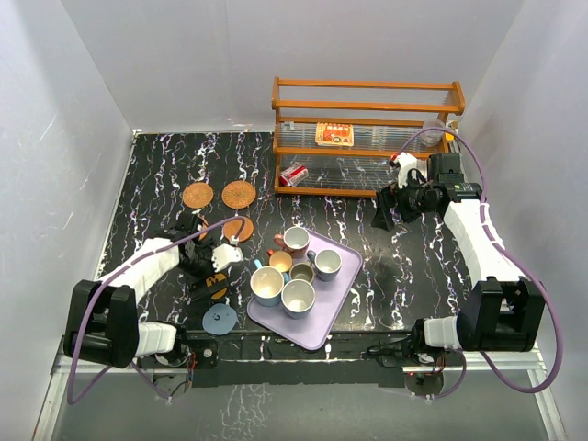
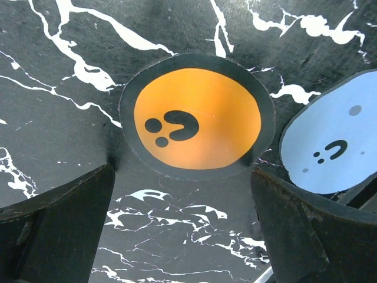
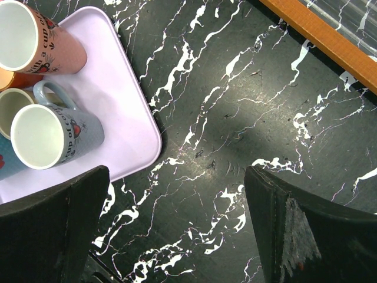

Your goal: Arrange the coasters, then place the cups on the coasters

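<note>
Closest to me, the left pincer (image 2: 182, 194) hung spread wide right over the dotted orange coaster (image 2: 197, 118). It had nothing pinched, and a finger (image 2: 53, 230) stood on either side of the disc. The grey-blue coaster (image 2: 336, 144) lay just beside it with only a sliver of black worktop (image 2: 59, 88) between. My worry was that the disc looked thin and dead flat, so a grab could easily skid it into the blue one, or just scrape and come up with nothing. The right pincer (image 3: 177, 188) was spread and empty too, hovering over bare worktop next to the lilac tray (image 3: 129, 118). All six cups (image 1: 299, 297) sat crammed together on that tray, the pink cup (image 3: 35, 41) and the blue-grey cup (image 3: 47, 135) included, so lifting any one risked clipping a neighbour. Two rattan coasters (image 1: 197, 195) lay further back, and a plain orange coaster (image 1: 243, 228) sat near the tray's far corner. At the back stood the wooden rack (image 1: 367, 138) with a printed packet (image 1: 334, 134), and a small red-and-white item lay on its bottom shelf, all well clear.
</note>
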{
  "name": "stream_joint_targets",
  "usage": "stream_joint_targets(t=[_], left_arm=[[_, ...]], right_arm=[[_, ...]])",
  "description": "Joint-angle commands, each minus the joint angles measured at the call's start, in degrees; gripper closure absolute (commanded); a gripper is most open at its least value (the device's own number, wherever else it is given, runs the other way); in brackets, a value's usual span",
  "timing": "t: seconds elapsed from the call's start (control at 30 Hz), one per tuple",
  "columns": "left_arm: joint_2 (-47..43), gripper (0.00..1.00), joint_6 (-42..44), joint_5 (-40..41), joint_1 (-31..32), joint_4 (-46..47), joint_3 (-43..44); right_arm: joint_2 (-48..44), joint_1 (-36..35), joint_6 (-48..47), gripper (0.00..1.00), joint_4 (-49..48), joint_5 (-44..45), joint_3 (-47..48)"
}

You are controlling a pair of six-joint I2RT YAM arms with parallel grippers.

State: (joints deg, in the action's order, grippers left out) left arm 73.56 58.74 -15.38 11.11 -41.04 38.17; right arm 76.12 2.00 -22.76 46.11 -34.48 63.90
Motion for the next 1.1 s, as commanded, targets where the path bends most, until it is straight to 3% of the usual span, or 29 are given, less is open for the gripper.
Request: stream_joint_targets(t=[0.0,0.33,0.67,1.07], left_arm=[[-1.1,0.01,0.6,1.0,0.3,3.0,-2.3],[-2.2,0.01,-2.5,3.0,0.6,8.1,-5.9],[-0.4,0.04,-7.9,0.1,0.6,12.5,-5.2],[4.6,0.14,-9.3,-4.9,1.3,16.6,-3.4]], right_arm=[[-1.8,0.4,0.1,0.02,-2.6,-0.6,-0.1],[-1.9,0.4,0.1,0.02,-2.9,-0.3,-0.6],[-2.0,0.5,0.1,0.02,-3.0,0.0,-1.0],[-2.3,0.5,0.1,0.02,-3.2,0.6,-1.4]])
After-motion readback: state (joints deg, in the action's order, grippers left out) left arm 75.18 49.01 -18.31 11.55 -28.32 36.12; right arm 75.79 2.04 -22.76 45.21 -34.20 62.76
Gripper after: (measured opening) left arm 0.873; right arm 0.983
